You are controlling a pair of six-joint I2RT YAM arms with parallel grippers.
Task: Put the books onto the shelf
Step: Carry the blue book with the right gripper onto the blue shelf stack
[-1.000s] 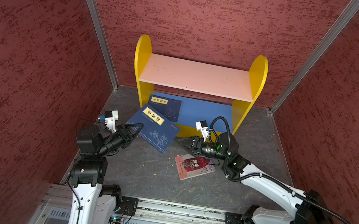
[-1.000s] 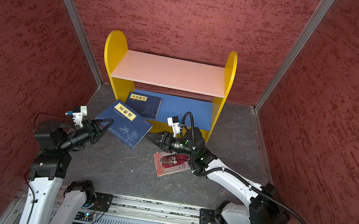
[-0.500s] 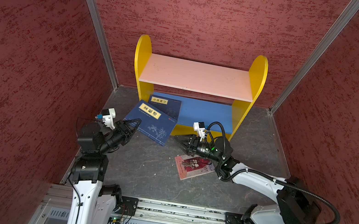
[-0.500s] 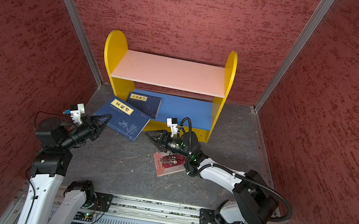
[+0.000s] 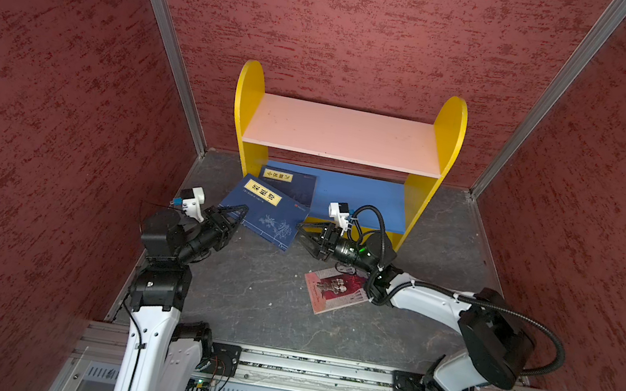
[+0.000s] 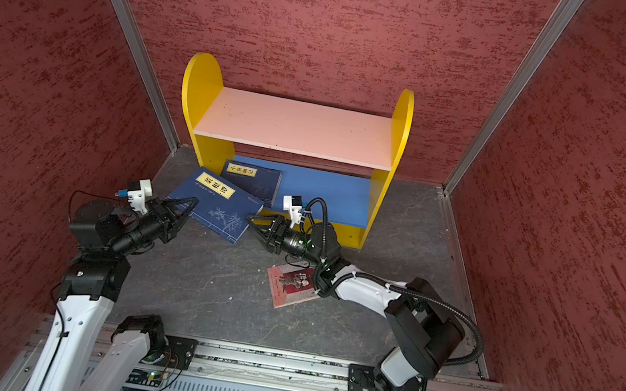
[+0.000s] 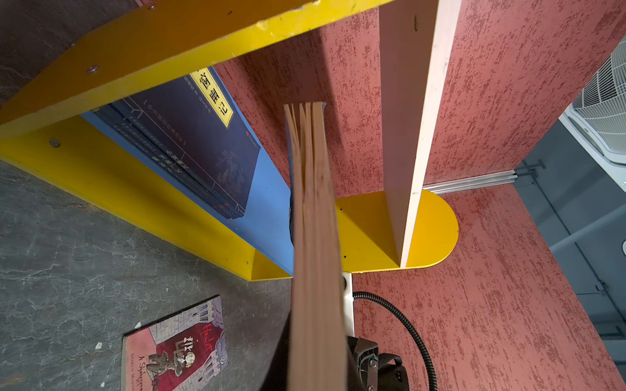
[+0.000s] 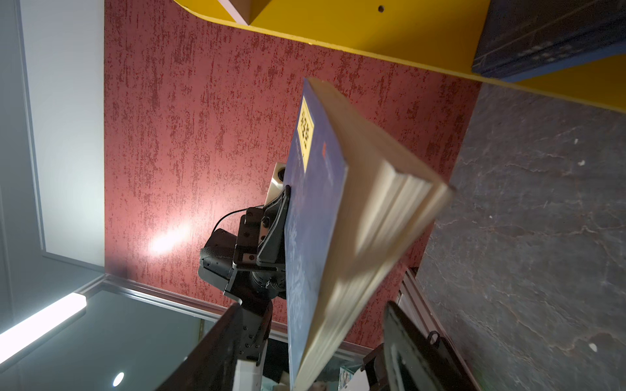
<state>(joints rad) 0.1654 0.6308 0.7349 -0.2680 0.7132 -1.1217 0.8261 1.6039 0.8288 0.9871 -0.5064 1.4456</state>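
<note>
The shelf [image 5: 345, 134] [image 6: 296, 127] stands at the back wall, and a stack of navy books [image 5: 289, 184] [image 6: 252, 179] [image 7: 196, 152] lies on the left of its blue lower board. Another navy book [image 5: 265, 210] [image 6: 214, 200] [image 8: 315, 237] hangs tilted in front of the shelf. My left gripper [image 5: 237, 212] [image 6: 188, 203] is shut on its left edge. My right gripper [image 5: 303, 235] [image 6: 254, 225] [image 8: 311, 306] is open, with its jaws on either side of the book's right edge and not touching it. A pink-and-red book [image 5: 334, 292] [image 6: 291, 286] [image 7: 176, 348] lies flat on the floor under the right arm.
Red textured walls close in the grey floor [image 5: 245, 300] on three sides. The shelf's pink upper board and the right half of the blue lower board [image 5: 365, 200] are bare. An aluminium rail [image 5: 319, 367] carrying both arm bases runs along the front.
The left gripper has held the navy book roughly in place. The right gripper has moved left, and its open jaws now straddle the book's right edge.
</note>
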